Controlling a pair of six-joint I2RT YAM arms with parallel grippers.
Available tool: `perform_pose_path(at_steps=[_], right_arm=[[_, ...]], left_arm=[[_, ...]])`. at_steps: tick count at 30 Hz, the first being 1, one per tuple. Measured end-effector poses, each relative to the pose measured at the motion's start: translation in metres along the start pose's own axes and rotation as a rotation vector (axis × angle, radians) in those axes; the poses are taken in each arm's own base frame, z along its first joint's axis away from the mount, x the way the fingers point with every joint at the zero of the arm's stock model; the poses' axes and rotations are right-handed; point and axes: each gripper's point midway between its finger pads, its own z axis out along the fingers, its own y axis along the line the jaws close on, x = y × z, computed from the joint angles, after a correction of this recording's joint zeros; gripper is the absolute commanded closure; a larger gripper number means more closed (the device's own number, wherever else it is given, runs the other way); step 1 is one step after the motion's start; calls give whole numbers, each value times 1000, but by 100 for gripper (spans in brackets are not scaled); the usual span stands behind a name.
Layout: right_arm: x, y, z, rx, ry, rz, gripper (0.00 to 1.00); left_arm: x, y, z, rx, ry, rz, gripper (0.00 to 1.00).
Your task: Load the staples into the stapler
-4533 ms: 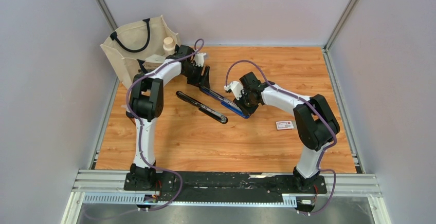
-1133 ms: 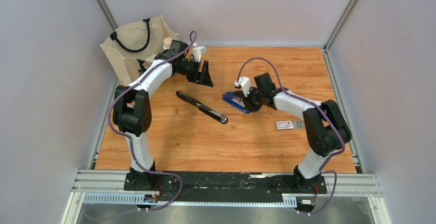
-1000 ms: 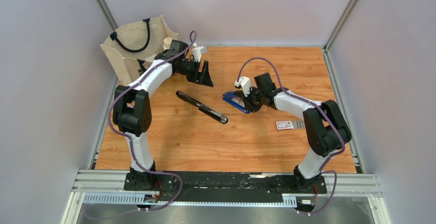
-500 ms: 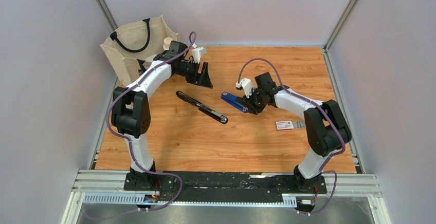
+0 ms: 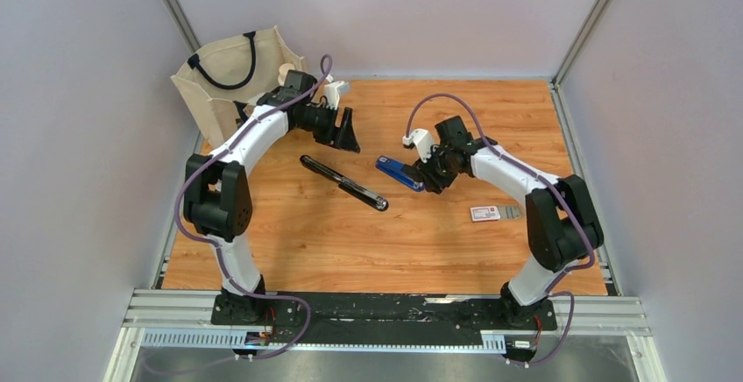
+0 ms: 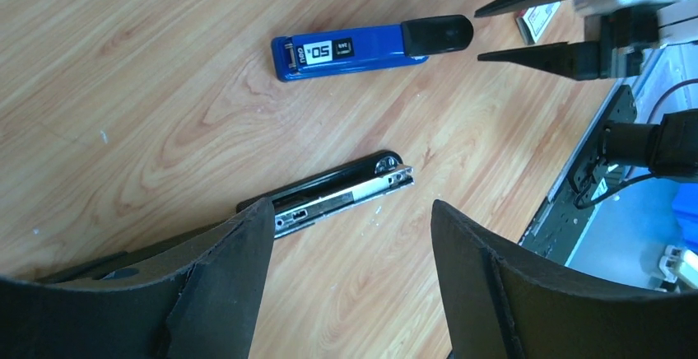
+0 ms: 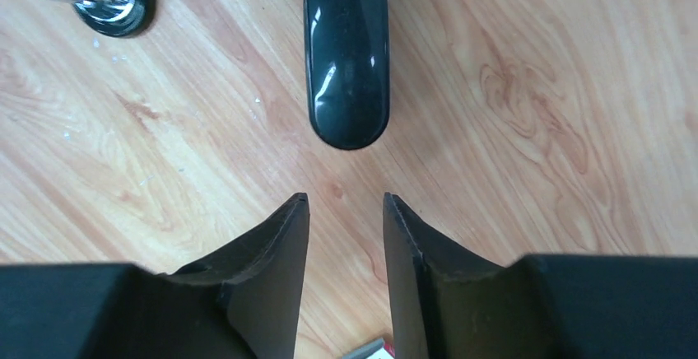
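Two staplers lie on the wooden table. The blue stapler with a black end [image 7: 346, 54] lies flat; it also shows in the left wrist view [image 6: 362, 46]. The opened black stapler with its metal rail [image 5: 343, 183] lies to its left [image 6: 329, 198]. My right gripper [image 5: 429, 179] [image 7: 346, 211] is open and empty, just behind the black end. My left gripper [image 5: 350, 139] [image 6: 350, 219] is open and empty, above the table beyond the black stapler. The staples box [image 5: 484, 214], with a grey strip [image 5: 511, 212] beside it, lies left of my right elbow.
A cream tote bag [image 5: 226, 82] with dark handles stands at the back left corner, a pale bottle top [image 5: 286, 71] showing in it. Grey walls enclose the table on three sides. The arm bases sit on a black rail [image 5: 385, 310] at the near edge.
My right gripper held the blue stapler tilted off the table; the stapler now lies flat and the gripper has opened and drawn back. My left gripper rose and shifted.
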Motion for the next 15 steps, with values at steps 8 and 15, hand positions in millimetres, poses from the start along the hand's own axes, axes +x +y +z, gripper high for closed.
perform_pose_path(at_steps=[8, 15], right_arm=[[-49, 15, -51, 18, -166, -83, 51], [-75, 76, -24, -98, -192, -219, 51]], left_arm=[[3, -9, -48, -50, -84, 39, 15], [38, 52, -83, -161, -126, -120, 14]])
